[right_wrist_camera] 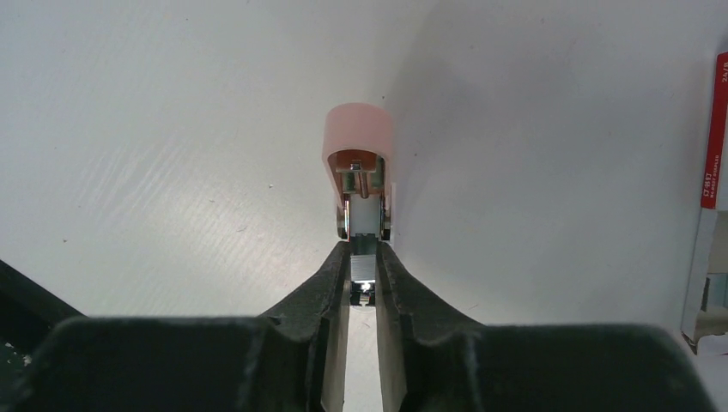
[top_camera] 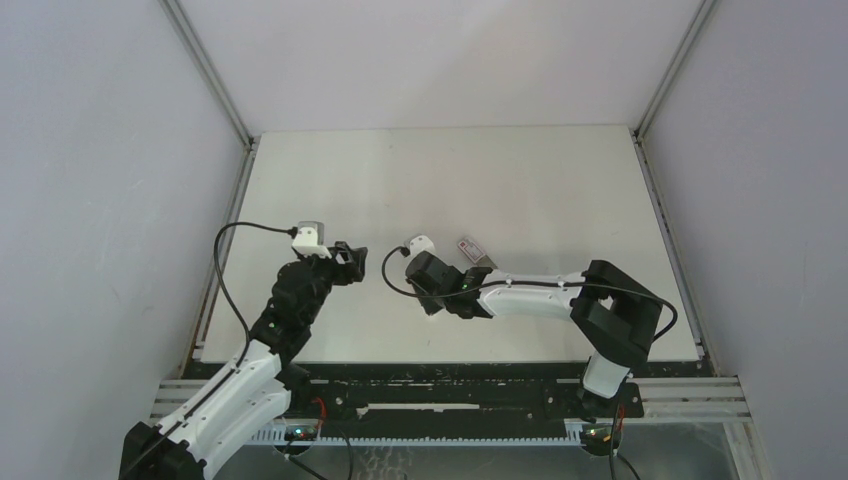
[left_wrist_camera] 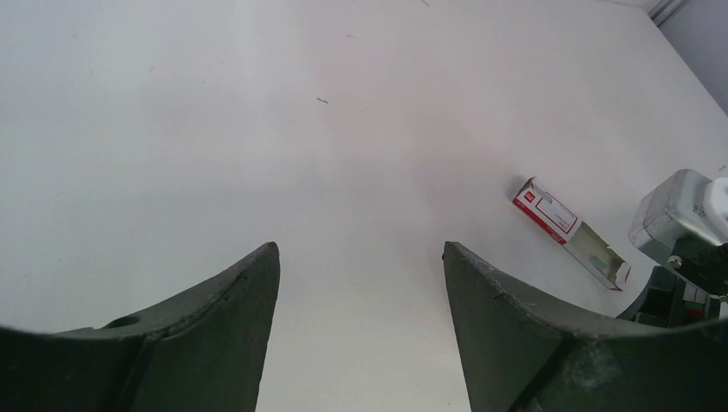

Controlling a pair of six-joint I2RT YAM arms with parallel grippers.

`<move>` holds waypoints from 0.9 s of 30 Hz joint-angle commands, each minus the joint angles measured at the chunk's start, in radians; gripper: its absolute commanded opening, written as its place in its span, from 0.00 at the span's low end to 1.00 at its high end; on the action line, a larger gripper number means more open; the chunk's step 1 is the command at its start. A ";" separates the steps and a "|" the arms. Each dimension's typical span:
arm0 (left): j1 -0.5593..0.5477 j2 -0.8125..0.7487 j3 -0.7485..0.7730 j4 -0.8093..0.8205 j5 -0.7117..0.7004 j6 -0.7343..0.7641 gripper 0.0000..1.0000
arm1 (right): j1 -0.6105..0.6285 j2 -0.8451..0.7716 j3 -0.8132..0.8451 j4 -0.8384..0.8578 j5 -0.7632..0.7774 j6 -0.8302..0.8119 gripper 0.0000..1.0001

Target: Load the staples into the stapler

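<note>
Black fingertips of the right gripper (right_wrist_camera: 363, 251) fill the bottom of the right wrist view, pressed together on the staples (right_wrist_camera: 363, 268), a short grey metal strip held lengthwise between them. Straight ahead of the strip lies a pink mini stapler (right_wrist_camera: 358, 137) on the white table (right_wrist_camera: 172, 129), its open end facing the fingers with bare metal parts showing inside. The front of the strip meets that opening, though whether it has gone in cannot be told. The staple box (right_wrist_camera: 711, 129) stands at the right edge of this view, showing a red label band, so the stapler and strip lie near the box but apart from it. In the left wrist view, the left gripper (left_wrist_camera: 360, 246) has its two dark fingers spread wide with only bare table between them. The box lies well ahead and to the right of those fingers, tilted, its inner tray slid partway out of the red-marked sleeve. A grey camera housing (left_wrist_camera: 678, 219) on the other arm sits just right of the box. From the top external view, the right gripper sits just beside the box, on the side toward the arm bases, and covers the stapler and staples. The left gripper hangs well to the left of the box, gaping toward it.
</note>
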 commanded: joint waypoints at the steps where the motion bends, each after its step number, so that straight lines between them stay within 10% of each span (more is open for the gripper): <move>1: 0.006 -0.014 -0.024 0.021 -0.010 -0.011 0.74 | 0.011 -0.031 0.032 0.013 0.006 -0.008 0.13; 27: 0.006 -0.020 -0.025 0.017 -0.014 -0.010 0.74 | -0.002 0.018 0.032 0.012 -0.016 0.006 0.00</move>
